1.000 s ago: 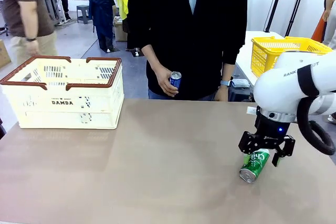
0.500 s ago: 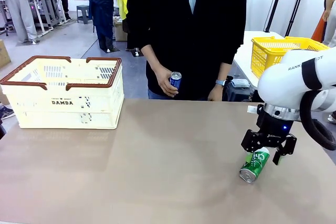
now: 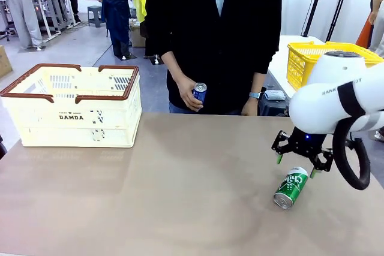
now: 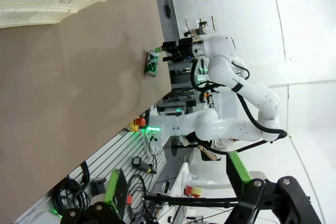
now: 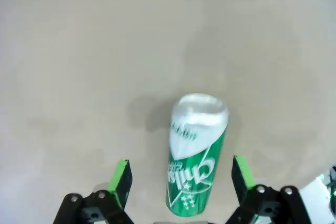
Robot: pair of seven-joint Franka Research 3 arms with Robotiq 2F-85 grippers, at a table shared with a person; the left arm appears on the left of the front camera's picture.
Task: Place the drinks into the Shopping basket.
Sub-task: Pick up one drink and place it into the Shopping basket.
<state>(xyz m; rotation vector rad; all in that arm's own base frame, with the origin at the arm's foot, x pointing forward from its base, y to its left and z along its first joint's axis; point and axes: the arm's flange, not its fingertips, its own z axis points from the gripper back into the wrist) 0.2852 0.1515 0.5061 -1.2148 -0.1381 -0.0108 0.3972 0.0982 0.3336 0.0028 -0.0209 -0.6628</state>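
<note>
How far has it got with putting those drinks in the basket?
Nothing looks done yet: neither can is in the Shopping basket. In hand: the right gripper hovers open over the green can, which lies on its side on the table. Left: grasping it, carrying it across, and the blue can, which the person's hand holds.
</note>
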